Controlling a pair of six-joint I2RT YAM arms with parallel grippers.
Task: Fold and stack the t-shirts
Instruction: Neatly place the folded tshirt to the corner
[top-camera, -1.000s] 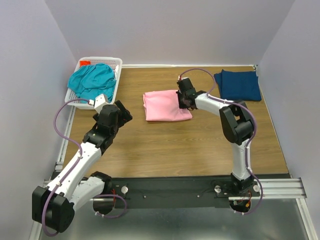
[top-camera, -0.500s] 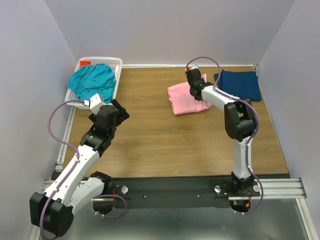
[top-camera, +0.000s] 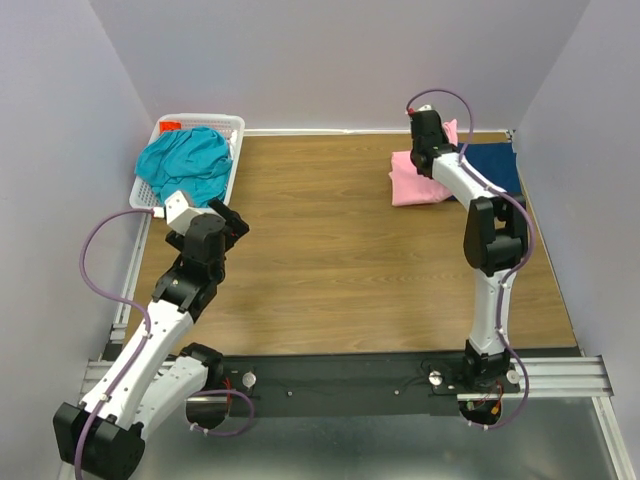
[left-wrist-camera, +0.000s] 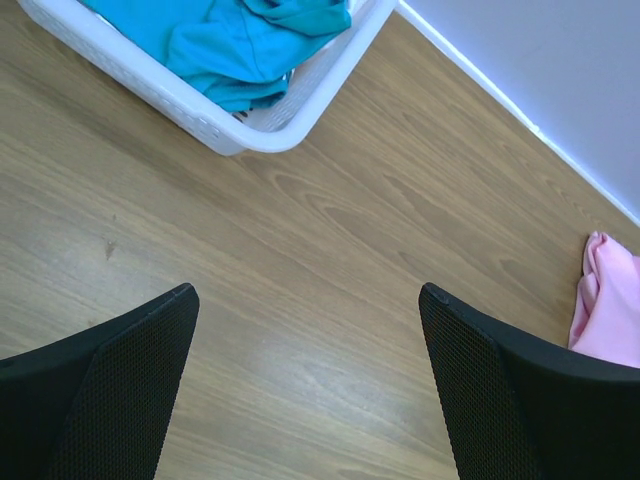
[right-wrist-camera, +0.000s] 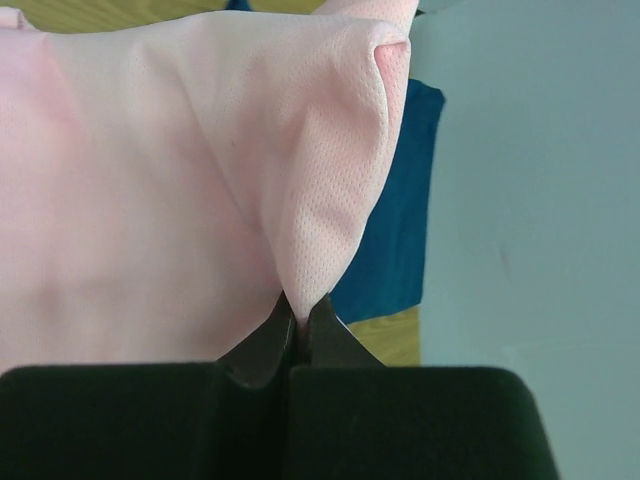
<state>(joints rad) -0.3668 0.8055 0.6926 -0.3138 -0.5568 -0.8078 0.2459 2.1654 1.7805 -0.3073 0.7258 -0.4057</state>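
One claw (right-wrist-camera: 298, 322) tight on pink tee (right-wrist-camera: 150, 180)

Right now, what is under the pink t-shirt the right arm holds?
The navy t-shirt shows beneath the lifted edge of the pink t-shirt; the rest lies on the table. How far the navy runs under is covered. The right gripper has its jaws shut on a pink fold.

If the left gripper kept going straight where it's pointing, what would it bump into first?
Probably the white basket. The open left gripper aims nearly level towards the white basket, with the pink t-shirt off to one side. Its exact tilt is hard to judge.
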